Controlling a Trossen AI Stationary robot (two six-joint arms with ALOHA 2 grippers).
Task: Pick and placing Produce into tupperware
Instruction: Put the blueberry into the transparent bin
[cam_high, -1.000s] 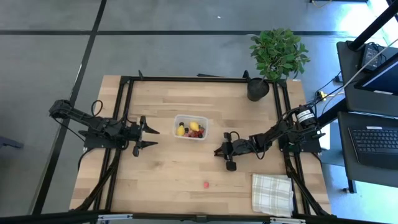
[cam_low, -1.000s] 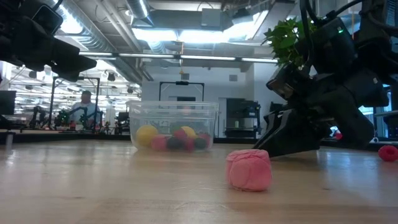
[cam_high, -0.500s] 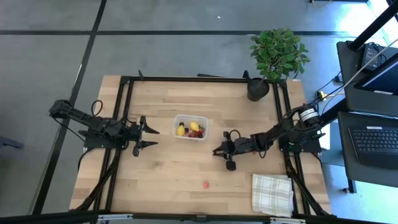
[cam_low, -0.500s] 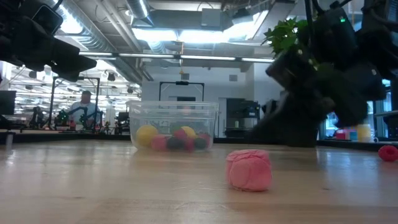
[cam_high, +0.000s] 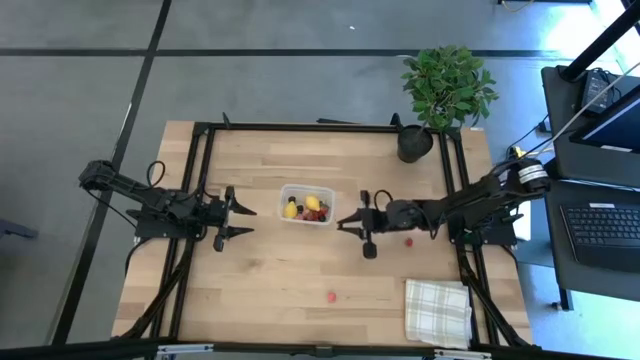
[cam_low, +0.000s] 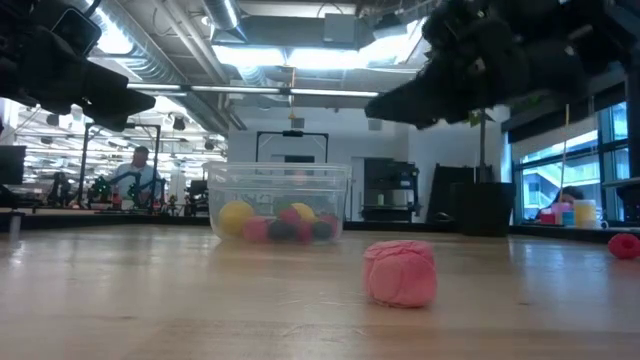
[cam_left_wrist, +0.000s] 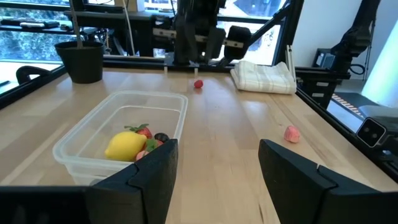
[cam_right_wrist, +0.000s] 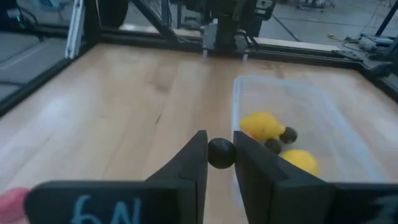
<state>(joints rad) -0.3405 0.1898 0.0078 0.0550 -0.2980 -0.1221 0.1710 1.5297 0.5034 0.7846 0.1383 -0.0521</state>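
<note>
right hand (cam_right_wrist: 221, 155): small dark round berry (cam_right_wrist: 221, 152) pinched, raised beside clear rectangular plastic tub (cam_high: 306, 205) mid-counter | left hand (cam_high: 236, 218): held open, parked apart from tub

Right tool (cam_right_wrist: 220, 163) raised over the table, fingers clamped, left tool (cam_high: 236, 218) waiting, fingers apart

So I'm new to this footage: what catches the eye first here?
The right gripper hangs beside the clear tupperware mid-table, pinching a small dark berry. Two yellow lemons glow inside the tub, and a pink piece lies alone near the table's front edge.
</note>
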